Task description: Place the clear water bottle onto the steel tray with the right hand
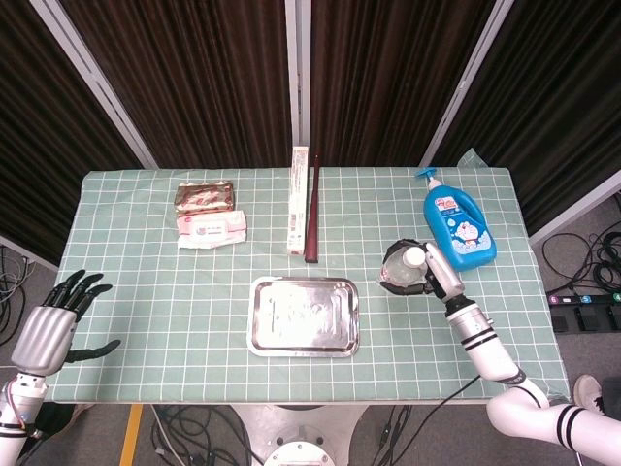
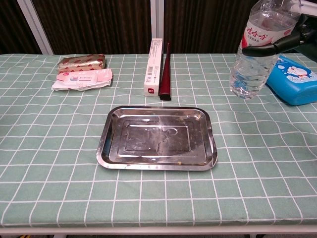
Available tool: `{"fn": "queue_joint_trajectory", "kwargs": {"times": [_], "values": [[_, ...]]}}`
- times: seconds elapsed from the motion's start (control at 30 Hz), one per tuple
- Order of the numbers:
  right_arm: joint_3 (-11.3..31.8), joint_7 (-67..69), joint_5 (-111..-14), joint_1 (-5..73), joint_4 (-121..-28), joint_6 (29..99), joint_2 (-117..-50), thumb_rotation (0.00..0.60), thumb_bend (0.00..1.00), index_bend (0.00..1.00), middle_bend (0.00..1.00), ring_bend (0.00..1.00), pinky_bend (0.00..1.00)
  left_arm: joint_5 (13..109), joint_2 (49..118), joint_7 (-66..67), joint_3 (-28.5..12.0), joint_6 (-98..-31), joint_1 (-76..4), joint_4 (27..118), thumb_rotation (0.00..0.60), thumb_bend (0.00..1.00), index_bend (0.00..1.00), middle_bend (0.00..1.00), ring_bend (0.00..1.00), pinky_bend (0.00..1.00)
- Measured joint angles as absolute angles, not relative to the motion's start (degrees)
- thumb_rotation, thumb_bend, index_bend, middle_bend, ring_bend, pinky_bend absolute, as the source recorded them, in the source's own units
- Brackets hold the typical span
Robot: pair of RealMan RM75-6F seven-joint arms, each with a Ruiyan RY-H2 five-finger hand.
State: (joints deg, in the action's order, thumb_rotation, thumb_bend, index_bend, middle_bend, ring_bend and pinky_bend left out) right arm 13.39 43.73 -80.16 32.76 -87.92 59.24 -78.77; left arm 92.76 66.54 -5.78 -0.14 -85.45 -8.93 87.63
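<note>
My right hand (image 1: pixel 434 275) grips the clear water bottle (image 2: pixel 257 52) around its red-and-white label and holds it nearly upright above the cloth, to the right of the steel tray (image 2: pixel 157 138). In the head view the bottle (image 1: pixel 401 267) shows from above, white cap towards me. The tray (image 1: pixel 304 316) lies flat with nothing in it near the table's front middle. My left hand (image 1: pixel 53 325) hangs off the table's front left corner, fingers spread and holding nothing.
A blue pump bottle (image 1: pixel 456 226) lies just behind the right hand. A long white box (image 1: pixel 299 199) and a dark red stick (image 1: pixel 311 214) lie behind the tray. Two flat packets (image 1: pixel 208 214) sit at the back left. Dark curtains close the back.
</note>
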Motion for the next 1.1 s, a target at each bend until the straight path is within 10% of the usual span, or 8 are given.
{"fn": "queue_joint_trajectory", "kwargs": {"times": [1.1], "values": [[12.2, 42.4, -78.8, 34.0, -87.7, 58.0, -81.6, 0.600, 0.24, 0.66, 0.53, 0.32, 0.36, 92.3, 65.5, -4.8, -0.1, -85.8, -8.3, 89.0, 0.469, 0.09, 0.26, 0.23, 0.10, 0.18]]}}
